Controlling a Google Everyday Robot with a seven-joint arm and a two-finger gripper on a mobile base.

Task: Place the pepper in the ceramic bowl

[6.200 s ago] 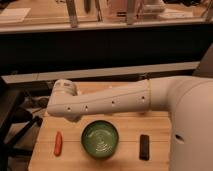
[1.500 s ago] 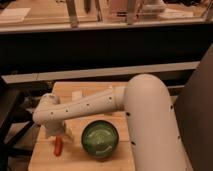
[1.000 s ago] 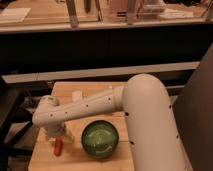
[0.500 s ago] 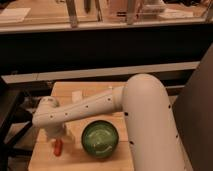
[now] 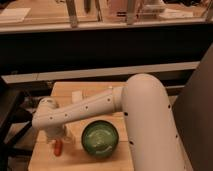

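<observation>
partly hidden gripper [image 5: 56, 139] above pepper [image 5: 58, 148]

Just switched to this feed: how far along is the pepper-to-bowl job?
Reach looks done: the gripper sits right over the pepper at the table front-left. In hand: the grasp, with the pepper lying on the wood, unlifted. Left: lift it, carry it right to the ceramic bowl, which has no pepper in it, and release.

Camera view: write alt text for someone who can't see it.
A white robot arm reaches down at the picture's left over a wooden table, its end effector directly over a small red-orange pepper. A glossy dark-green ceramic bowl sits just right of the pepper.
</observation>
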